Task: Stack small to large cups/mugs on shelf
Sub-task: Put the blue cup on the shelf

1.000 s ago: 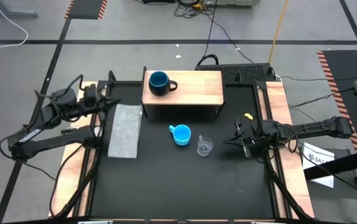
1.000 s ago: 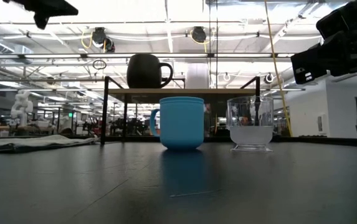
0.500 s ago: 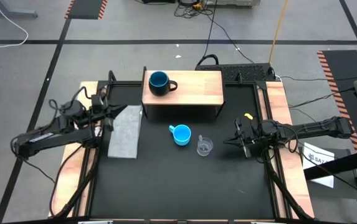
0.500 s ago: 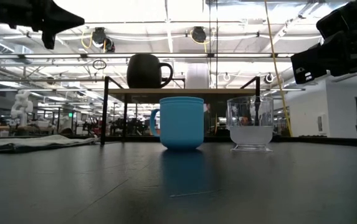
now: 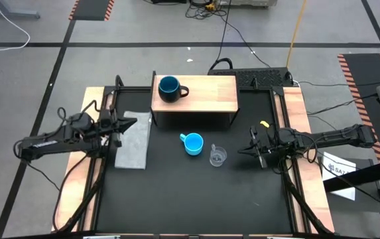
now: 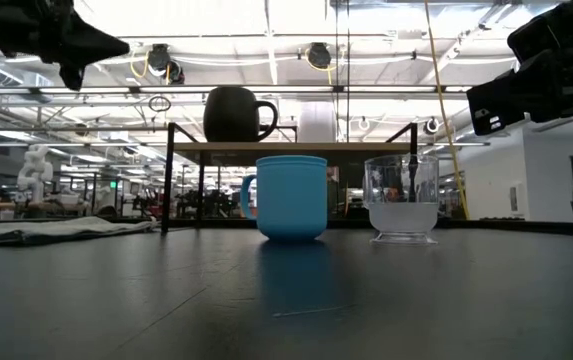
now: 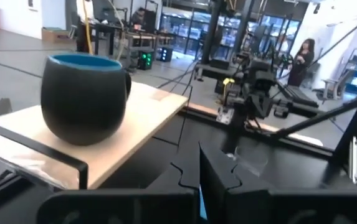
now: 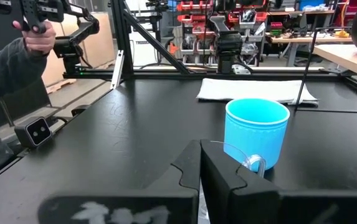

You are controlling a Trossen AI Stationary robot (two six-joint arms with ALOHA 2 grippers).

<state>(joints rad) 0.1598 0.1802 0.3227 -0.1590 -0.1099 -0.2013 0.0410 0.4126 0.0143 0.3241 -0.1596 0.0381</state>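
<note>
The navy mug point(image 5: 169, 88) already stands on the shelf point(image 5: 206, 93) at upper centre of the high view, near its left end, which fits it being the base of the stack; the other two are not yet on it. The blue cup point(image 5: 193, 143) sits on the black mat point(image 5: 196, 192) at mid-frame, below the shelf, and the clear cup point(image 5: 217, 156) stands just beside it, to its lower right, apart from it. My left pincer point(image 5: 125, 124) hovers at centre left over the upper part of the grey cloth point(image 5: 133, 139), fingers closed together and holding nothing, pointing toward the shelf. My right pincer point(image 5: 254, 149) waits at centre right, near the clear cup, likewise pressed shut and empty; I judge it better placed for the cups. The clear cup lies between it and the blue one, so it stands in the way. A person's sleeve point(image 8: 4, 81) shows in the right wrist view's upper left.
</note>
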